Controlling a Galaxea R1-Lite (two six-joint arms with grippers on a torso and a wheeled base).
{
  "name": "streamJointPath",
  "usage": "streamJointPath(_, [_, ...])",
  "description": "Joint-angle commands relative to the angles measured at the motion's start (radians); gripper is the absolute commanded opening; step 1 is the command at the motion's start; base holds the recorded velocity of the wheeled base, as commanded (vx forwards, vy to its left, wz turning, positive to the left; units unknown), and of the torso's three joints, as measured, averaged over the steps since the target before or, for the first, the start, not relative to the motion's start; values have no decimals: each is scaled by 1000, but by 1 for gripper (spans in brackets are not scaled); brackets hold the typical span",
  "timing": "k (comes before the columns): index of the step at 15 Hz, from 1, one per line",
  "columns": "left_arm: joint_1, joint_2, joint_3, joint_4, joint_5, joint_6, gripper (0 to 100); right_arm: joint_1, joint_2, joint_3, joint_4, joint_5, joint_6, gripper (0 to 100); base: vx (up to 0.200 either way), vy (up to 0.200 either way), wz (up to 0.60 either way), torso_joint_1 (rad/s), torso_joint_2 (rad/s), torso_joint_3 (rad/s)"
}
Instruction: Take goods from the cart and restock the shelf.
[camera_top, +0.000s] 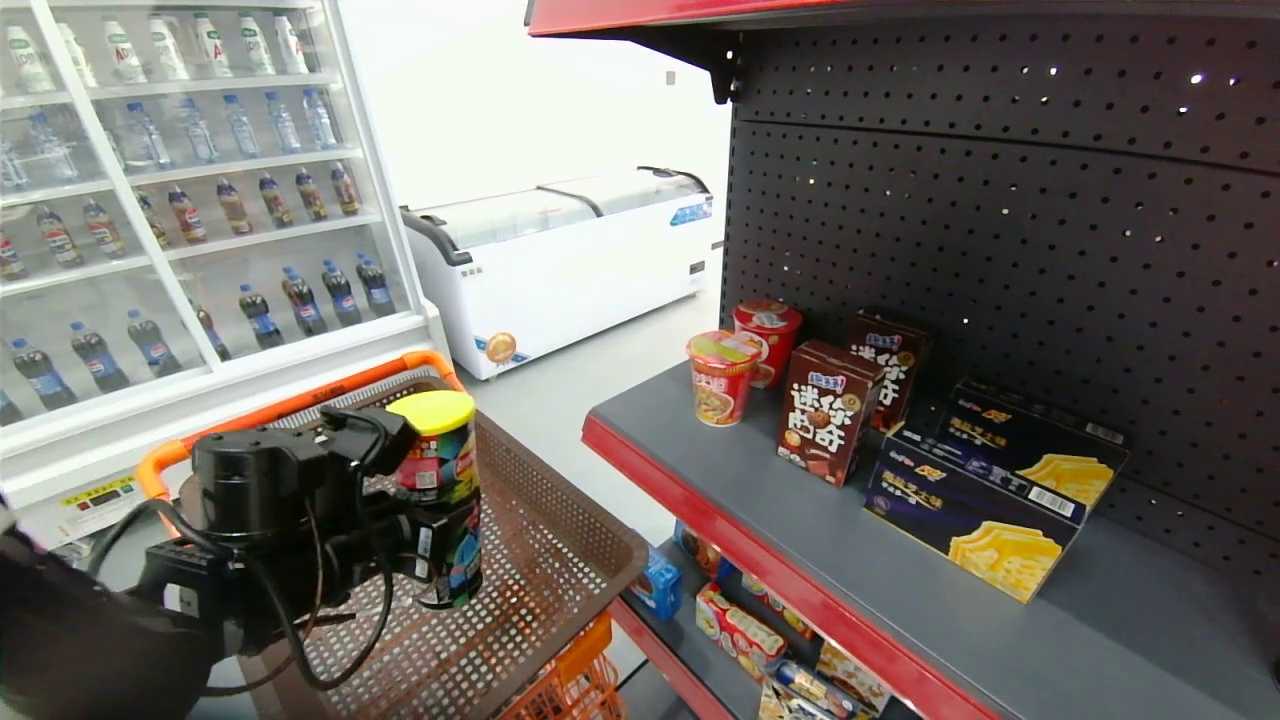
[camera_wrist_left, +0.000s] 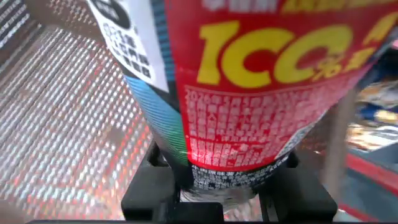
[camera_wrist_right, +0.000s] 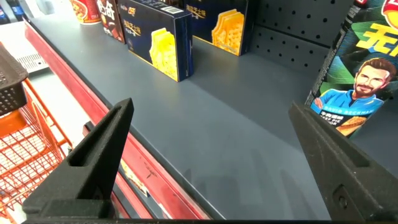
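Left pincer (camera_top: 428, 528): clenched on upright yellow-lidded can (camera_top: 440, 465), held above cart basket (camera_top: 560, 560), left of shelf (camera_top: 700, 470). Right pincer (camera_wrist_right: 210, 109): released, held over shelf. Noodle cups (camera_top: 722, 377) and boxes (camera_top: 828, 410) are ranged farther right.

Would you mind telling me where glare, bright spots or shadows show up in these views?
Head view: pale reflections veil the fridge doors, and light pricks through holes in the pegboard. Right wrist view: faint soft shadows lie on the grey shelf below the open right gripper. Left wrist view: the cart mesh glints brightly beside the can.
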Motion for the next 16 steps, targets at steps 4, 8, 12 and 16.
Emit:
streamJointPath(4, [0,-497,94,257,14,-113,0,0,1,0,0,0,0,100,0,0,0,0,0,0])
streamJointPath(8, [-3,-827,114,516,17,-118,0,0,1,0,0,0,0,100,0,0,0,0,0,0])
streamJointPath(12, [-4,-1149,148,774,9,-112,0,0,1,0,0,0,0,100,0,0,0,0,0,0])
streamJointPath(16, [-20,-1491,212,965,60,-107,0,2,1,0,0,3,-5,100,0,0,0,0,0,0])
